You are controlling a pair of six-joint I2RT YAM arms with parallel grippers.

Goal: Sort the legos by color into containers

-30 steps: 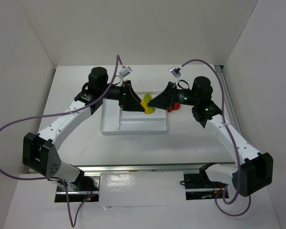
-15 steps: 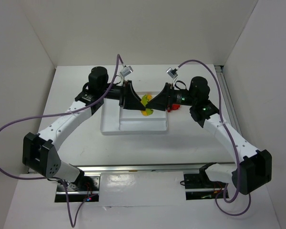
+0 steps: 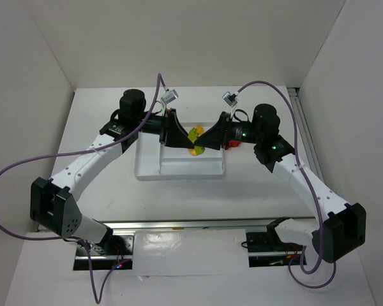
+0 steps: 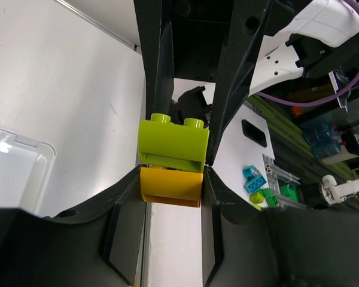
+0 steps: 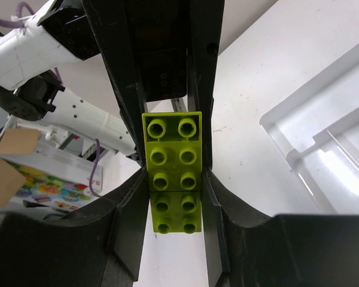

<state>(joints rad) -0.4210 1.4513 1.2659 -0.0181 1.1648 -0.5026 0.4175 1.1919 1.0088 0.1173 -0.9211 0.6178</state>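
A lime green lego (image 3: pixel 194 134) and a yellow lego (image 3: pixel 197 151) are stuck together and hang over the back of the white tray (image 3: pixel 179 171). Both grippers meet on the pair. My left gripper (image 3: pixel 187 141) (image 4: pixel 172 179) is shut on the yellow lego (image 4: pixel 171 186), with the lime green lego (image 4: pixel 173 139) just past its fingertips. My right gripper (image 3: pixel 203 141) (image 5: pixel 175 179) is shut on the lime green lego (image 5: pixel 172 161), studs towards its camera; the yellow one is hidden there. The tray's corner (image 4: pixel 12 161) and its dividers (image 5: pixel 323 143) show beside the jaws.
Small red pieces (image 3: pixel 231 143) lie on the table just right of the tray, under the right wrist. White walls close in the table at the left, back and right. Loose blue and green bricks (image 4: pixel 258 186) lie beyond the table edge.
My left gripper has shut on the brick pair that the right gripper was holding. The right gripper has shifted slightly left with it.
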